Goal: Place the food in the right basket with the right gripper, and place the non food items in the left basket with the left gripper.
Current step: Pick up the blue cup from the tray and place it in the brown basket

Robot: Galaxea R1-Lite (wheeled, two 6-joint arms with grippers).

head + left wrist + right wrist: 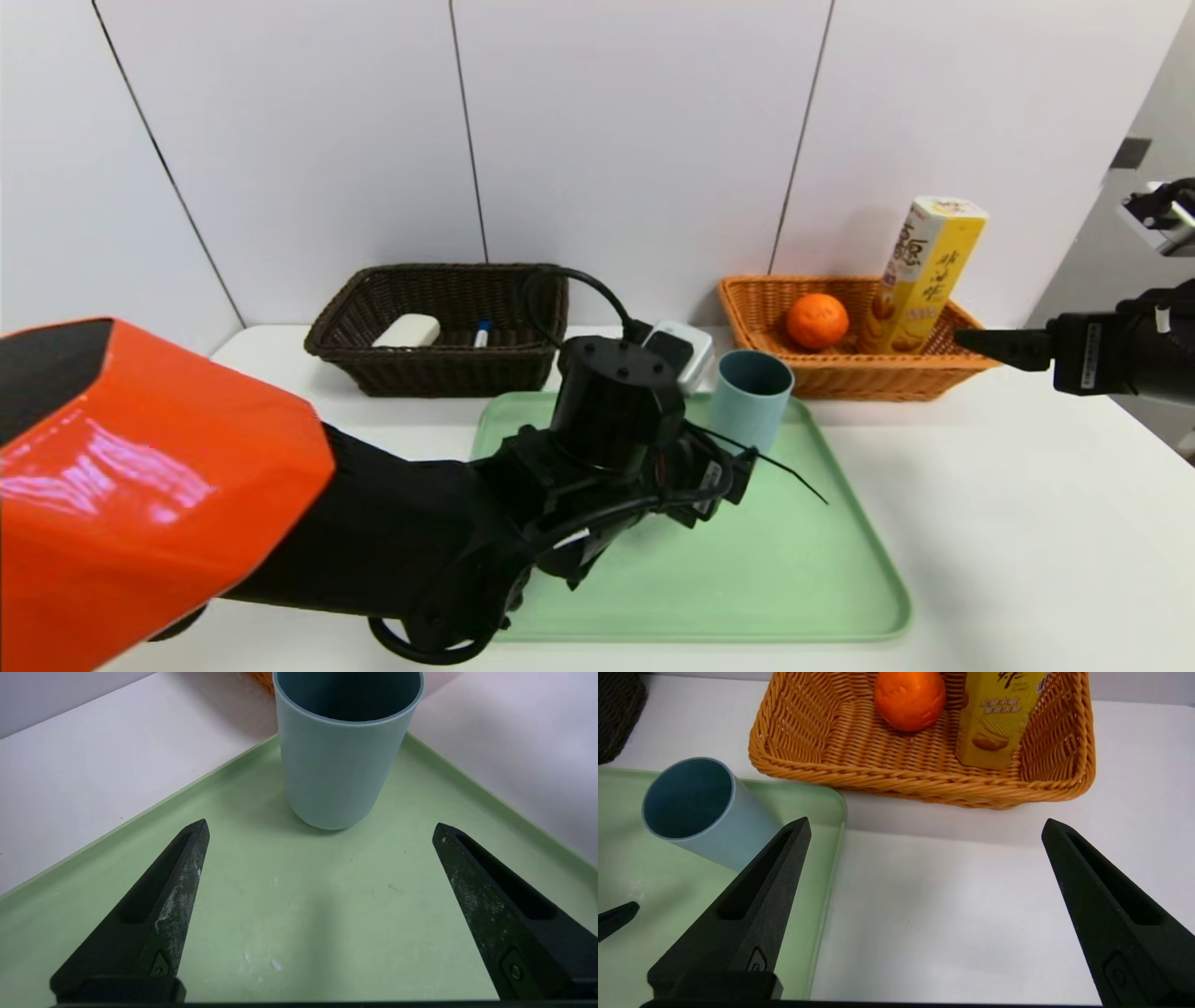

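A: Left wrist view puts the left gripper (320, 828) nearest, low over the pale green plastic tray (289, 914). Both black tapered fingers (159, 905) are spread wide with nothing between them.

B: And the pale blue plastic cup (338, 751)?

A: Upright on the tray near its far corner, just beyond the fingertips and roughly centred in the gap, apart from both. I'd say the spread is there to take the cup's round body, and the near-level approach suits a side grasp.

B: Why the left arm?

A: A cup isn't food, so it belongs to the left side. It looks like the only item left on the tray.

B: What's the right one doing?

A: From the head view, the right gripper (966, 341) hangs above the white table (1008, 485), beside the tray's right edge and in front of the orange woven wicker basket (747, 313). It is released too, jaws wide and empty; I read it as standing clear.

B: Farther back?

A: That basket holds a round orange fruit (817, 321) and a tall yellow cardboard snack box (929, 275) leaning against its right rim. The dark brown woven basket (345, 350) on the left holds a white soap-like block (407, 330) and a small white marker with a blue cap (482, 333). The white rounded shape seen between the baskets is the left arm's wrist camera.
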